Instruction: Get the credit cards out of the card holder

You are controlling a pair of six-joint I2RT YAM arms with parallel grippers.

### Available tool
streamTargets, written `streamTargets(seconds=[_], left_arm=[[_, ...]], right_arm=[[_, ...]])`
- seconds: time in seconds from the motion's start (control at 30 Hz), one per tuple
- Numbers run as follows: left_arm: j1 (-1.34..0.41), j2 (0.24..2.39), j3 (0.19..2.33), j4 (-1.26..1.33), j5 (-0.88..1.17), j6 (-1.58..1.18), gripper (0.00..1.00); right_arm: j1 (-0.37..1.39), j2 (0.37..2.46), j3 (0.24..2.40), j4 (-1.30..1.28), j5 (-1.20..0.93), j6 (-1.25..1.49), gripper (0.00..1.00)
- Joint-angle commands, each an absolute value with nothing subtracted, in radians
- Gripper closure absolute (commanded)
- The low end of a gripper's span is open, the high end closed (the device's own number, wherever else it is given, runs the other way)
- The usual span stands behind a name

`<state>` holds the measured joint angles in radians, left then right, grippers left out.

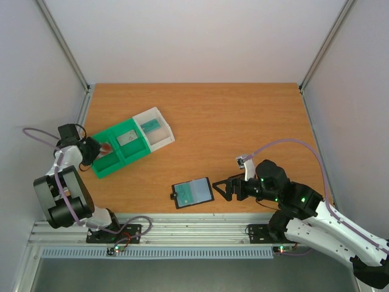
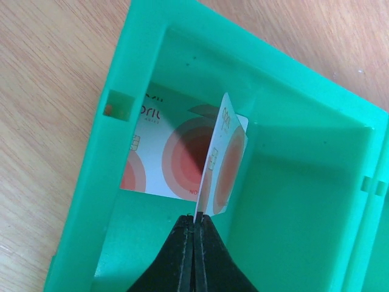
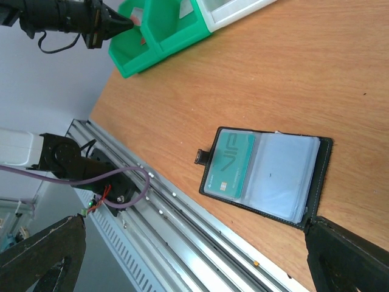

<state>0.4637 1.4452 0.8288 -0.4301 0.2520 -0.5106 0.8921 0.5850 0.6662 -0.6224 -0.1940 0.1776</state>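
Observation:
The black card holder lies open near the table's front edge. A teal credit card sits in its left sleeve, and the greyish-blue sleeves beside it look bare. My right gripper stands open just right of the holder, its fingers apart and holding nothing. My left gripper is shut on a red-pink card, held on edge inside the end compartment of the green tray. Another red-pink card lies flat under it.
The green-and-white sorting tray stands at the left of the table. It holds a grey card in its middle compartment and a teal card in the white one. An aluminium rail runs along the front edge.

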Motion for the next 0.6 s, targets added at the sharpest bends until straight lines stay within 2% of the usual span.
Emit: streamTargets(seconds=[0.0, 0.3, 0.57], left_arm=[[0.468, 1.457, 0.864, -0.413, 0.205, -0.492, 0.99], [0.468, 1.445, 0.857, -0.415, 0.170, -0.506, 0.99], [0.469, 1.440, 0.849, -0.419, 0.142, -0.526, 0.94]], right_arm=[[0.894, 0.577, 0.695, -0.633, -0.184, 0.157, 0.02], [0.894, 0.576, 0.695, -0.641, -0.173, 0.150, 0.02], [0.894, 0.576, 0.694, -0.642, -0.183, 0.154, 0.02]])
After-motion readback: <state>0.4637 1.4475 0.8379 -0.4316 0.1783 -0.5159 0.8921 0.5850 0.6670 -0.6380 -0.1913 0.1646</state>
